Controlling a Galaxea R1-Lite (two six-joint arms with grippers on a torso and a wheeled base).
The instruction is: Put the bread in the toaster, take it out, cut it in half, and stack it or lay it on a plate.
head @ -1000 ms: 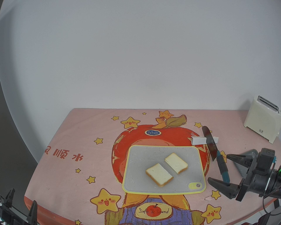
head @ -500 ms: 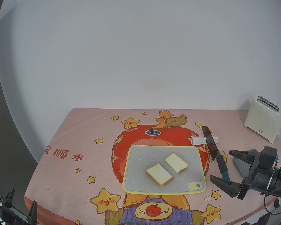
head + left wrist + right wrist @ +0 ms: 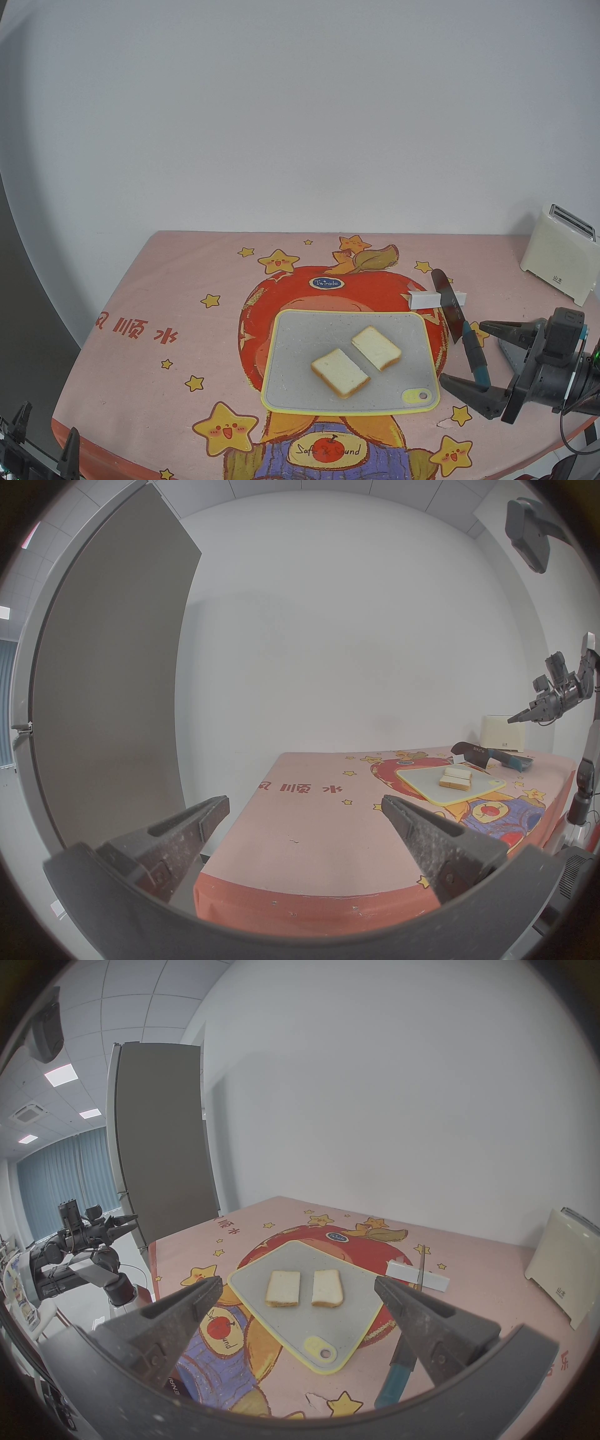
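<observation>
Two bread halves lie side by side on a grey cutting board (image 3: 294,375) with a yellow rim: one nearer (image 3: 340,372) (image 3: 283,1287), one farther (image 3: 376,347) (image 3: 327,1287). A knife (image 3: 465,334) with a black blade and a blue handle (image 3: 392,1385) lies right of the board, its blade propped on a small white block (image 3: 425,300). The cream toaster (image 3: 562,253) (image 3: 565,1266) stands at the table's far right. My right gripper (image 3: 461,353) (image 3: 295,1282) hovers open over the knife handle, holding nothing. My left gripper (image 3: 49,420) (image 3: 303,800) is open, off the table's near left corner.
A grey flat tray (image 3: 522,350) lies under my right arm, between the knife and the toaster. The pink printed tablecloth (image 3: 187,325) is bare left of the board. A white wall rises behind the table, and the table edge runs close to my right arm.
My right gripper drifted slightly right, then came back left to about where it was, staying open. Bread, knife and left gripper have not moved.
</observation>
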